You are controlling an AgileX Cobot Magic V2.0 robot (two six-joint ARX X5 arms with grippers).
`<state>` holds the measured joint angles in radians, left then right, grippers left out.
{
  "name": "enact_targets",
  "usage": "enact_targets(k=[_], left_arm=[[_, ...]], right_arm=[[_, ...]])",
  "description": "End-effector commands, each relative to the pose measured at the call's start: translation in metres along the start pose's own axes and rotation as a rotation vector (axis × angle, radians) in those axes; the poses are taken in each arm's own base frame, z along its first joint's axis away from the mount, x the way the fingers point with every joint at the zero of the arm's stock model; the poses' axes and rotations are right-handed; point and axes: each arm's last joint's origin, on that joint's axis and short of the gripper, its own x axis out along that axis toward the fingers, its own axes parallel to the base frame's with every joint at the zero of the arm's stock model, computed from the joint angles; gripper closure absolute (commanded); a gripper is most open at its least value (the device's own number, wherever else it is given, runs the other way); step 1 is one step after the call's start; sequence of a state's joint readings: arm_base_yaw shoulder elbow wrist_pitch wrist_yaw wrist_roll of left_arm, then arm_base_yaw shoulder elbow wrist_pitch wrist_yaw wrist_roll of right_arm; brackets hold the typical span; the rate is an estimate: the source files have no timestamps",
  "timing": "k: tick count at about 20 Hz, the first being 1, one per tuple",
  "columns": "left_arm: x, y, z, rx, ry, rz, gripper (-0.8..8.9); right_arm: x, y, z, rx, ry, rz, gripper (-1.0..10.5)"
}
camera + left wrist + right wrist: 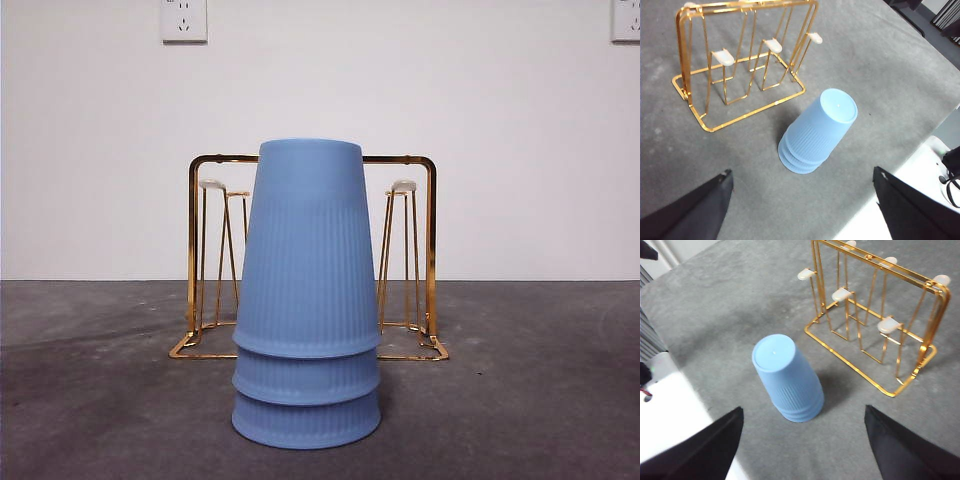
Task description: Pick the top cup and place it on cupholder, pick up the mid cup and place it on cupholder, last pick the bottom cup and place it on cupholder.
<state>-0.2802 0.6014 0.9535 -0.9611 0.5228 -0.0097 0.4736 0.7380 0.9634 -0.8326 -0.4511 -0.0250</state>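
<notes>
- No brand, label or legible writing shows on any item.
- Three blue cups are nested upside down in one stack on the grey table (90,400), at 6 o'clock from the rack in the front view, near but apart from it.
- The top cup (308,250) is matte light blue plastic, tapered, with a smooth band under its flat base and fine vertical ribbing below.
- Only the ribbed rim band of the mid cup (306,378) shows beneath it.
- The bottom cup (306,422) likewise shows only its ribbed rim band, resting on the table.
- The cupholder (430,250) is shiny gold wire: an arched rectangular frame, a rectangular base and thin upright prongs with flat whitish tips. It stands upright with no cup on it.
- The table surface is dull, mottled dark grey.
- The left gripper (802,210) hangs above the table with its black jaws spread wide, holding nothing.
- The right gripper (802,445) also hangs above the table, jaws wide apart and empty.
- Two white wall sockets (184,20) sit on the pale wall at 11 and 1 o'clock.
</notes>
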Motion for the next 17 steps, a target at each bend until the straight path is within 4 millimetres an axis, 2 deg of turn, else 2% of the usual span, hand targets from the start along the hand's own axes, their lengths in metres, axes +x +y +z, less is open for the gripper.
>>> enact_targets(k=[1, 8, 10, 12, 17], left_arm=[[-0.002, -0.002, 0.005, 0.03, -0.019, -0.006, 3.7], [-0.002, -0.002, 0.005, 0.031, -0.019, -0.006, 3.77], [-0.002, -0.002, 0.005, 0.031, -0.019, -0.006, 3.77], [-0.002, -0.002, 0.005, 0.031, -0.019, -0.006, 3.77], [-0.002, -0.002, 0.005, 0.031, -0.019, -0.006, 3.77]], right_arm=[[0.011, 0.001, 0.015, -0.001, 0.015, 0.039, 5.6], [0.07, 0.012, 0.044, -0.07, 0.112, 0.129, 5.6], [0.09, 0.014, 0.045, -0.083, 0.142, 0.143, 5.5], [0.106, 0.016, 0.045, -0.095, 0.171, 0.136, 5.0], [0.141, 0.019, 0.042, -0.114, 0.206, 0.135, 4.9]])
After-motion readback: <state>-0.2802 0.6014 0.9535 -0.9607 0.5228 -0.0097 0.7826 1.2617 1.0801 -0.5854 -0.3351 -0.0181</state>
